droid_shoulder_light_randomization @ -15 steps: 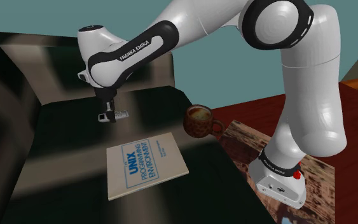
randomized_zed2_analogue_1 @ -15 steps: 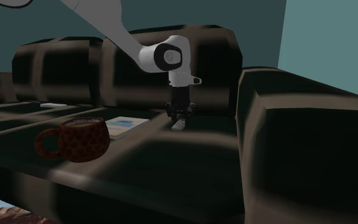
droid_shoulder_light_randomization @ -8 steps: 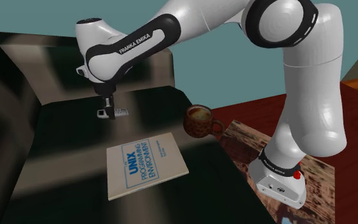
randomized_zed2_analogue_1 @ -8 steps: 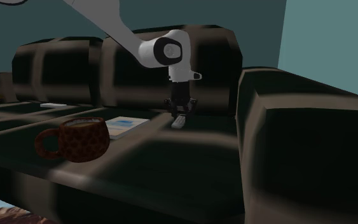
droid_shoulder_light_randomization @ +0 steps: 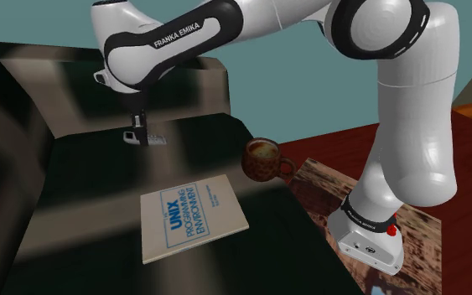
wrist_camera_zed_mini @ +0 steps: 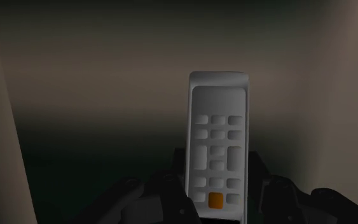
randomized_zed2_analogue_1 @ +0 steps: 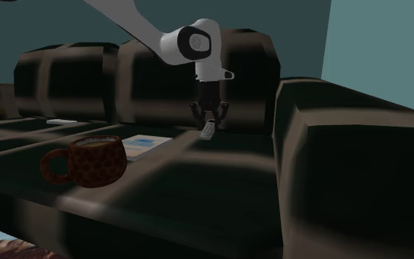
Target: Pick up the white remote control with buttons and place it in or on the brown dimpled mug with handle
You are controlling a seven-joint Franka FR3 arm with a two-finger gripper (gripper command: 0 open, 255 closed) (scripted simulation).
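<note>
A white remote (wrist_camera_zed_mini: 217, 146) with grey buttons and one orange button is clasped at its lower end between the black fingers (wrist_camera_zed_mini: 168, 191) of my gripper (wrist_camera_zed_mini: 218, 198). In the shoulder view the gripper (droid_shoulder_light_randomization: 142, 134) hangs a little above the dark sofa seat (droid_shoulder_light_randomization: 100, 188), with the remote (droid_shoulder_light_randomization: 156, 139) sticking out sideways. The second exterior view shows the remote (randomized_zed2_analogue_1: 208, 131) tilted under the gripper (randomized_zed2_analogue_1: 209, 120), off the cushion. The brown dimpled mug (droid_shoulder_light_randomization: 263, 159) stands upright at the seat's front edge, towards the shoulder view's right of the gripper; it sits nearer the camera in the second exterior view (randomized_zed2_analogue_1: 87, 160).
A pale book (droid_shoulder_light_randomization: 192, 216) printed "UNIX Programming Environment" lies flat on the seat between gripper and front edge. The sofa backrest (randomized_zed2_analogue_1: 161, 73) rises behind the gripper and an armrest (randomized_zed2_analogue_1: 345, 140) flanks it. The robot stand (droid_shoulder_light_randomization: 368, 239) sits on a patterned rug.
The gripper has risen with the remote shut in it, lifting the remote off the seat and drifting slightly towards the backrest. Mug and book have not moved.
</note>
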